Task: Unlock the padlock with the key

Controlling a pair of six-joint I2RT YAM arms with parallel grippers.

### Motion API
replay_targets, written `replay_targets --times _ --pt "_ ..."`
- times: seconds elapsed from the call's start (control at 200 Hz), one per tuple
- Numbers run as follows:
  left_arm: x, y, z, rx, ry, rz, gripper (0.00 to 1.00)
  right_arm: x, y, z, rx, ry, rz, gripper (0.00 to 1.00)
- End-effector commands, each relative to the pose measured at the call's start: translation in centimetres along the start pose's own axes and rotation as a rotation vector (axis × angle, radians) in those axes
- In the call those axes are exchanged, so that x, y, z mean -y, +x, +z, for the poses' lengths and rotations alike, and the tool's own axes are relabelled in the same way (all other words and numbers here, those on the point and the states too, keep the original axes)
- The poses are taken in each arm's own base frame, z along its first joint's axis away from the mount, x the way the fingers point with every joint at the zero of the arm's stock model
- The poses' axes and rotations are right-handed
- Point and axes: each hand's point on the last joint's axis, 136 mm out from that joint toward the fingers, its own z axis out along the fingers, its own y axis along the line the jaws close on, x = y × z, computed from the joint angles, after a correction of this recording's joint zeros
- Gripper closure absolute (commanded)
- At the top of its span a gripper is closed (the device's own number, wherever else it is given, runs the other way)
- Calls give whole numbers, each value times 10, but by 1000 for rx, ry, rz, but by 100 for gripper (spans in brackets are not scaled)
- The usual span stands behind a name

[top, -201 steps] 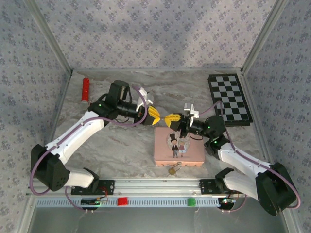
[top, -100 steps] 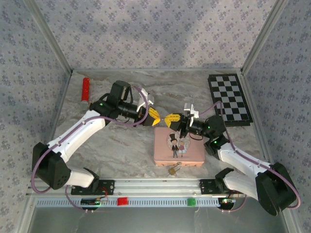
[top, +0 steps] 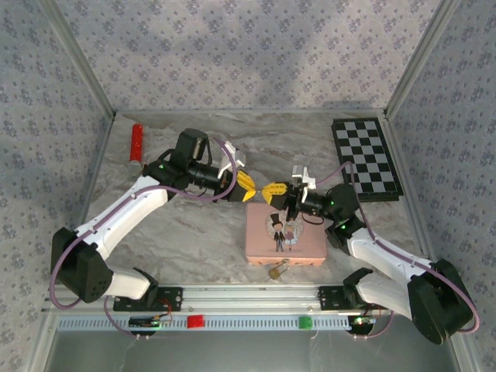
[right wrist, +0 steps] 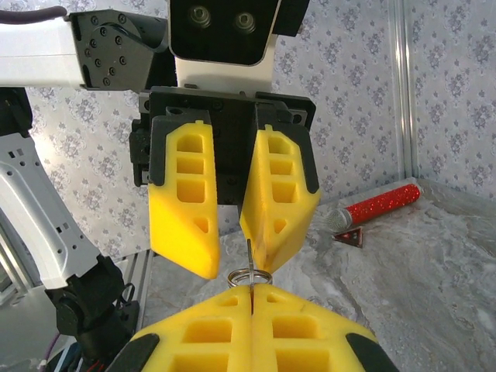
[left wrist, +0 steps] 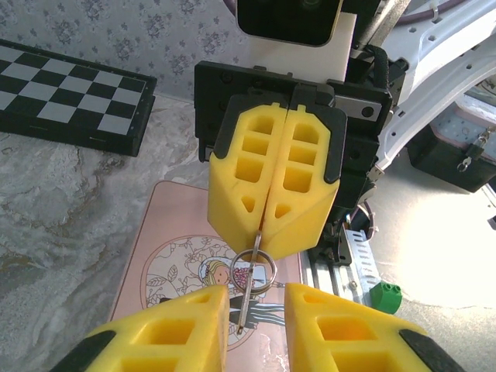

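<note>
Overhead, marbled table (top: 201, 232), floral walls (top: 248, 54), checkerboard (top: 366, 157), padlock (top: 275, 271)

Lab-style robot test cell. Aluminium posts (top: 78, 58) are framing wallpapered panels (top: 248, 46) that are boxing in a marble-look tabletop (top: 201, 240). A left arm (top: 132, 205) and a right arm (top: 387, 260) are sitting bolted to a slotted rail (top: 248, 295) along the near edge, cables trailing.

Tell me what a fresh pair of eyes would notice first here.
The right gripper, shut on the key, faces the open left gripper above the far edge of the pink tin, with the key between the left fingers. The tiny brass padlock lies by the tin's near edge, away from both.
</note>
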Motion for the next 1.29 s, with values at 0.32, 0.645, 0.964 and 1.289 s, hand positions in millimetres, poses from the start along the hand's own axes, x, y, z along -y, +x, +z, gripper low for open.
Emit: replay_targets --times 0.32,0.645,0.964,1.289 --pt "9 -14 -7 33 20 49 95 -3 -9 3 18 -4 -43 100" --pt "-18 -10 -11 -120 -203 27 100 24 -1 -13 -21 170 -24 56" --pt "-22 27 -7 -641 -336 71 100 13 -1 -52 35 205 -145 38" --pt "15 15 9 -636 -184 171 100 -21 12 -34 -8 -6 -139 40"
